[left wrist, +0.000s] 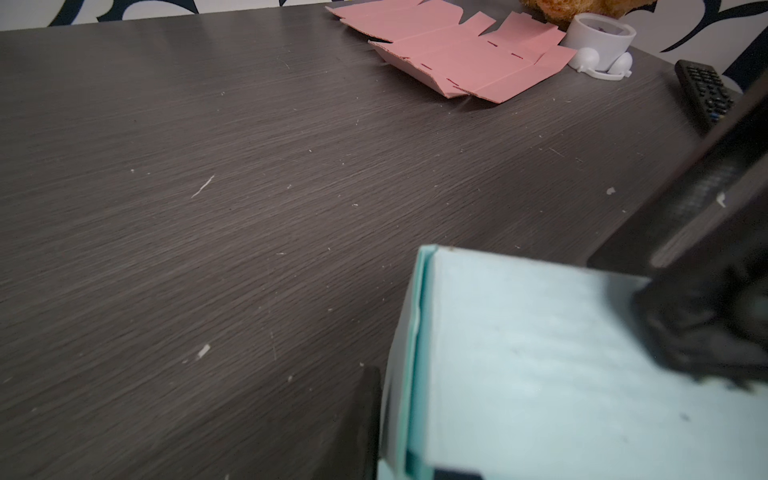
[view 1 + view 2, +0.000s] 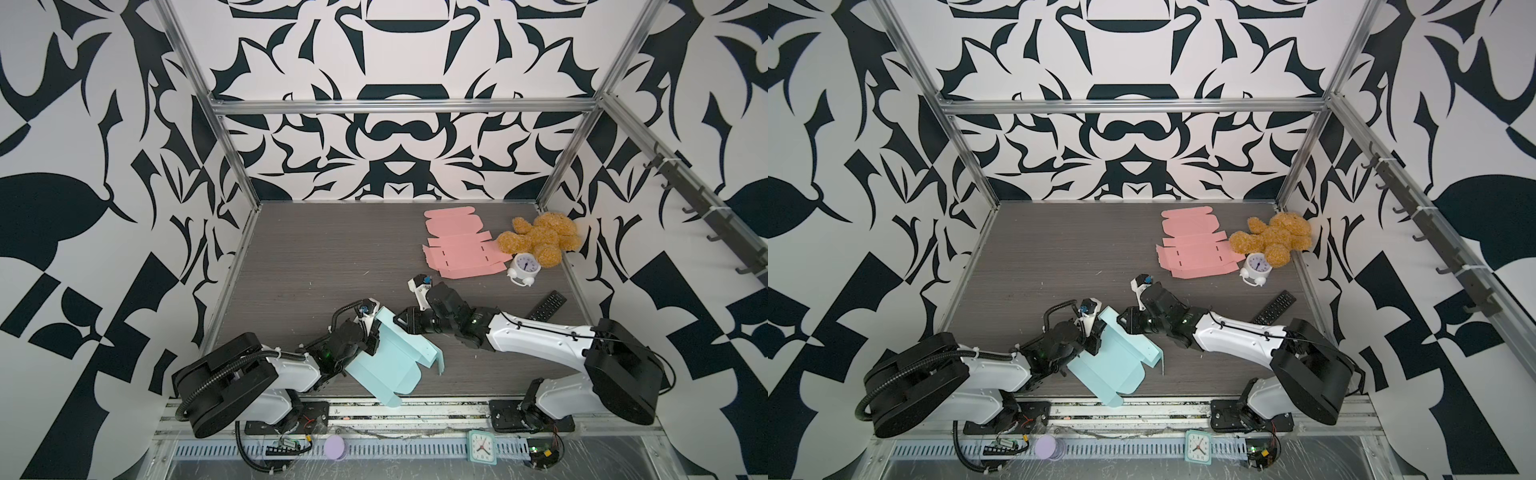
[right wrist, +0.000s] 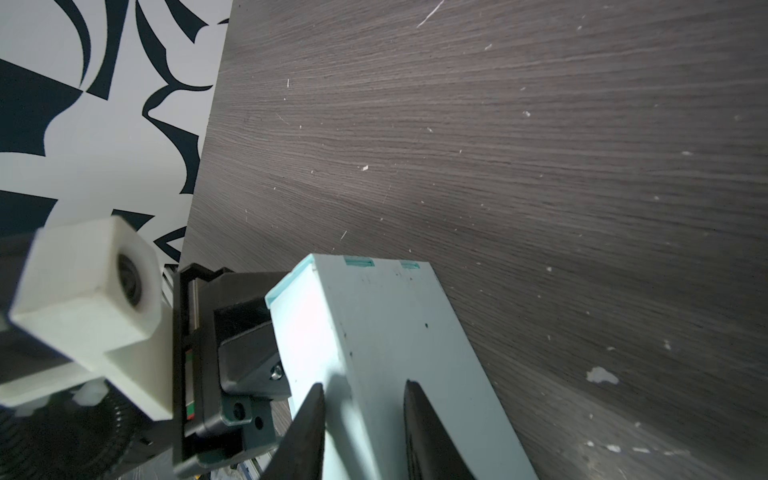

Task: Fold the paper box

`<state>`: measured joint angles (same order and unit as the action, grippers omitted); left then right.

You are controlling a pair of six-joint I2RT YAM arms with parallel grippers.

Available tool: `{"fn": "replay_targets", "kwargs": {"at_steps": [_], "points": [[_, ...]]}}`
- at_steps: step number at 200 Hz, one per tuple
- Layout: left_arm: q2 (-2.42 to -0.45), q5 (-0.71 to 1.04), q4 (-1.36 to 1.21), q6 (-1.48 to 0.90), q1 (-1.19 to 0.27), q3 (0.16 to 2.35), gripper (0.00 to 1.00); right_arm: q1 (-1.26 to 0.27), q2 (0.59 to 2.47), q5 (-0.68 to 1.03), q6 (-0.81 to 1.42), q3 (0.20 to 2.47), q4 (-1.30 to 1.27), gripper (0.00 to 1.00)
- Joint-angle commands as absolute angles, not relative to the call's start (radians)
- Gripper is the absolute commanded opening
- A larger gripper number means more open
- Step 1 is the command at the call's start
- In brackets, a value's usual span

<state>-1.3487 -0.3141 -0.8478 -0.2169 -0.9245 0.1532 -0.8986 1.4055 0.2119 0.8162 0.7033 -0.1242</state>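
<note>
**Pale teal cardboard box (image 1: 519, 365) half folded, hanging over the front edge**

Close under the left wrist camera the box fills one corner of the picture. One doubled wall stands up, and its fold line is slightly buckled. In both top views the box lies tilted at the front of the dark wood-grain table (image 2: 311, 257), between the two arms. Its near corner reaches out over the metal rail (image 2: 436, 405).

Risks, as I judge them:
- **Overhang:** a lost grip could let the box tip off the front.
- **Thin hold:** the left gripper (image 2: 371, 338) pinches only a thin upright wall, with one finger (image 1: 706, 332) on one face and its partner on the other side. A hard shove from the opposite arm might pull the card free or crease it away from the score.
- **Crowding:** the two grippers work very near each other and could knock together.
- **Loose tabs:** the slotted wall in the right wrist view could spring open if its tabs are not seated.

The right gripper (image 3: 365, 428) has its jaws partly spread over the face of that slotted wall and grips nothing that I can see. Whether its tips touch the card is unclear.

The left arm is low and folded, with the forearm lying rightward from its base and the wrist turned toward the box. The right arm is stretched leftward past the middle, with the forearm low and almost level and the wrist rolled on its side.
</note>
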Motion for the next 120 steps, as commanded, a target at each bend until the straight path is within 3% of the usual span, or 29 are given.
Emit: {"fn": "replay_targets", "kwargs": {"at_steps": [1,70,96,120], "points": [[-1.327,-0.308,-0.863,-0.213,-0.931,0.172,0.23,-0.904,1.385,0.181,0.811,0.686,-0.066,0.33],[-1.321,-0.311,-0.862,-0.215,-0.943,0.179,0.14,-0.904,1.363,0.172,0.808,0.682,-0.061,0.33],[-1.321,-0.313,-0.862,-0.216,-0.949,0.18,0.24,-0.905,1.356,0.165,0.806,0.676,-0.058,0.33],[-1.324,-0.315,-0.87,-0.215,-0.95,0.187,0.24,-0.904,1.356,0.165,0.808,0.672,-0.063,0.33]]}}
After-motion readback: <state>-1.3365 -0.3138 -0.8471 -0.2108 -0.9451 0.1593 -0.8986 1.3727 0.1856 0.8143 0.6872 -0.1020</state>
